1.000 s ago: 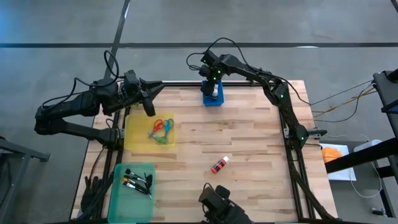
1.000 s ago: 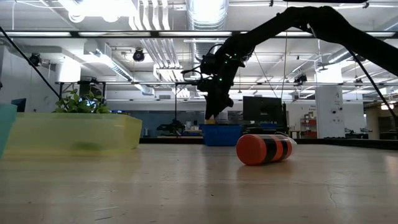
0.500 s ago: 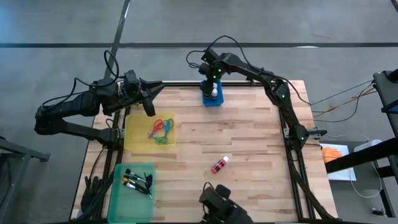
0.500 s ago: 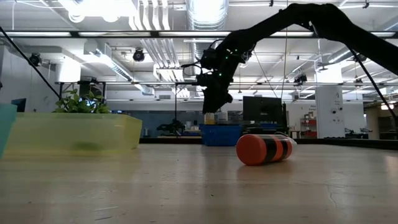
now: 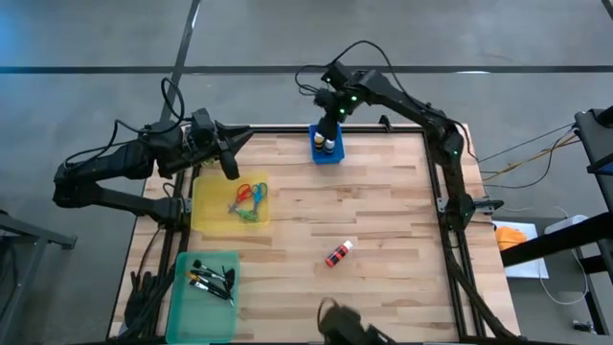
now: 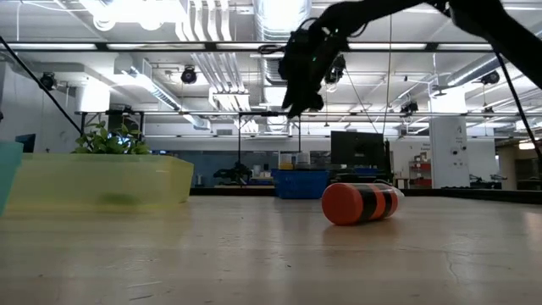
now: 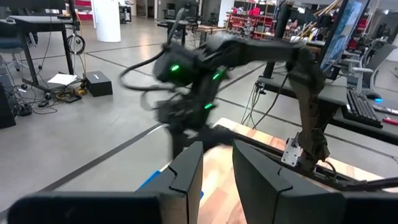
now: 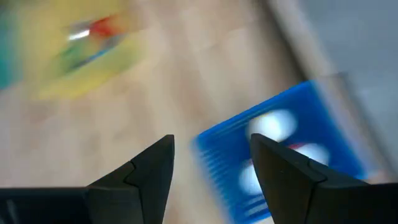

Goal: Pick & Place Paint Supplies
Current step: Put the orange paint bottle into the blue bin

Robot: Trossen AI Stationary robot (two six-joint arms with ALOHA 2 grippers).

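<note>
A red-and-black paint bottle (image 5: 337,254) (image 6: 360,203) with a white cap lies on its side on the wooden table. A blue bin (image 5: 327,153) (image 8: 323,118) at the far edge holds white-capped bottles (image 5: 327,145) (image 8: 273,124). My right gripper (image 5: 329,123) (image 6: 292,106) (image 8: 211,168) hangs open above that bin, holding nothing. Red and blue scissors (image 5: 247,201) lie in a yellow tray (image 5: 206,216). Dark paintbrushes (image 5: 211,280) lie in a green tray (image 5: 192,311). My left gripper (image 5: 231,171) (image 7: 217,174) hovers over the yellow tray's far edge, a narrow gap between its fingers, holding nothing.
A small green plant (image 6: 106,137) shows behind the yellow tray (image 6: 102,180) in the low view. A black metal frame (image 5: 450,192) runs along the table's far and right edges. Bare wood lies between the trays and the lone bottle.
My right gripper has risen from the blue bin, where its fingers reached down a second ago, and drawn a little toward the table's far edge. The bottles stay in the bin.
</note>
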